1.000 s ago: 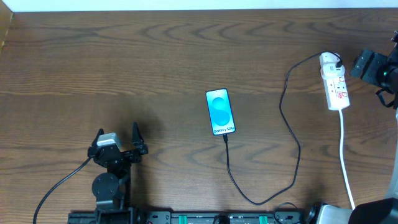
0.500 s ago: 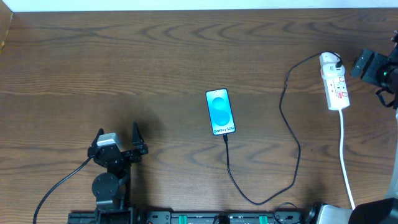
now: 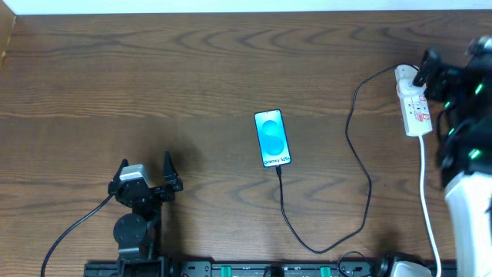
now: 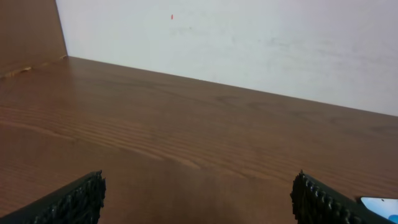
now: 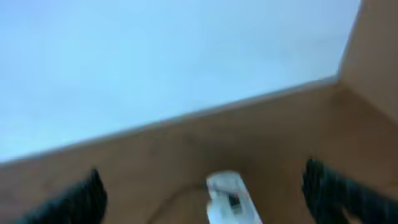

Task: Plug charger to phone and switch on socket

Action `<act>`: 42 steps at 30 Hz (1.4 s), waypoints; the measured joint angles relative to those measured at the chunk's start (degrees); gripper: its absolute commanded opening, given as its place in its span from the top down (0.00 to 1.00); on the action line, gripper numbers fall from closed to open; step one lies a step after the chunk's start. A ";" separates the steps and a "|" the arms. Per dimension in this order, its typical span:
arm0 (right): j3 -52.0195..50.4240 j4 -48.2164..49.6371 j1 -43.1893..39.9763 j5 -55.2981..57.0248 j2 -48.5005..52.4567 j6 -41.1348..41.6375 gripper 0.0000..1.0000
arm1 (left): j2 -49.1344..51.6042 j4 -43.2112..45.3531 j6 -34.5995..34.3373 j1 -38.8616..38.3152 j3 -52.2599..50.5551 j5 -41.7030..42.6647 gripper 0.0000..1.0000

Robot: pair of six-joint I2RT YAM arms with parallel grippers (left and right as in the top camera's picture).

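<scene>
The phone lies flat mid-table with its blue-cyan screen up. The black charger cable runs from the phone's near end, loops toward the front edge, then climbs to a black plug seated in the far end of the white socket strip. My right gripper is open, just right of and above the strip's plug end. In the blurred right wrist view the strip sits between my open fingers. My left gripper is open and empty at the front left; its fingertips frame bare wood.
The strip's white cord runs toward the front edge at the right. A white wall borders the table's far side. A wooden side panel stands at the far left corner.
My right arm has swung left and in over the table, bringing its gripper beside the socket strip's plug end. The left arm, phone and cable have not moved.
</scene>
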 measured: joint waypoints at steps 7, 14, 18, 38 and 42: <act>-25.40 28.98 1.70 -0.04 -8.81 0.17 0.01 | 0.00 -0.04 0.00 0.00 0.07 0.00 0.05; -42.47 39.78 1.70 1.90 -17.11 0.20 0.01 | 0.00 -0.07 0.00 0.00 0.07 0.00 0.05; -48.09 38.99 1.70 3.21 -21.64 0.20 0.01 | 0.00 -0.09 0.00 0.00 0.07 0.02 0.05; -50.93 -4.92 1.70 7.04 -57.48 0.17 0.01 | 0.00 -0.11 0.00 0.00 0.07 0.04 0.05; -50.95 -6.75 1.70 7.21 -65.88 -0.70 0.01 | 0.00 -0.11 0.00 0.00 0.09 0.00 0.05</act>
